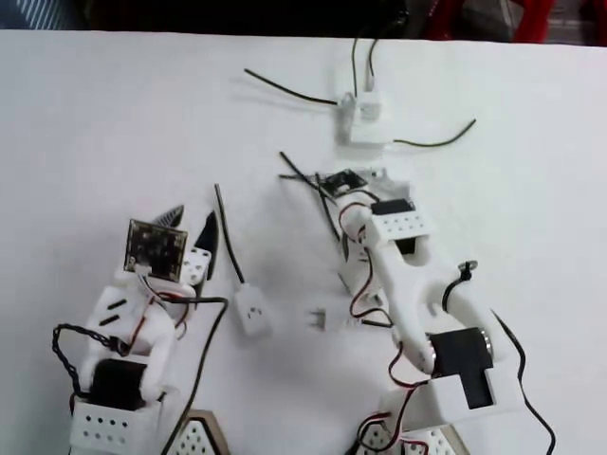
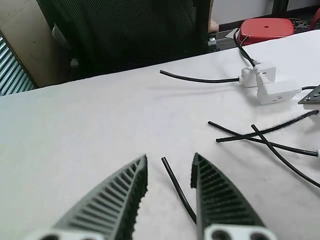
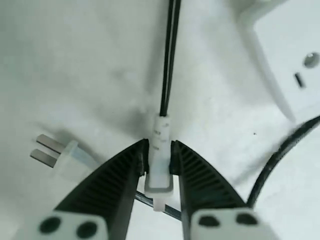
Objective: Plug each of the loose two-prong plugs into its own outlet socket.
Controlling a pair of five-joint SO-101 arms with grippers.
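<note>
**While the right hand (image 3: pixel 159 145) clamps a plug (image 3: pixel 159 171), the left hand (image 2: pixel 170 160) stands open**

Seen from above, the worktop (image 1: pixel 114 114) carries a socket (image 1: pixel 251 308) on its cable near the left hand. A loose plug (image 1: pixel 318 319) lies just beside it, and a far pair (image 1: pixel 362 118) looks already mated. The right arm (image 1: pixel 408 284) leans over crossed cables (image 1: pixel 308 185).

From the left wrist, the fingers are apart over a black cable end (image 2: pixel 175 187) and grip nothing.

From the right wrist, the fingers are closed on the plug's white body, and its cable runs away from the hand. Its prongs are hidden. A second plug (image 3: pixel 57 152) lies beside it with its prongs bare, and a socket face (image 3: pixel 287 60) with a slot is near.

The step in hand looks like carrying a gripped plug to a socket, with the insertion not yet made. The next move calls for turning the prongs toward the slots, squaring them up and pushing straight in. A light socket would likely slide, so the open left hand may need to brace it.
</note>
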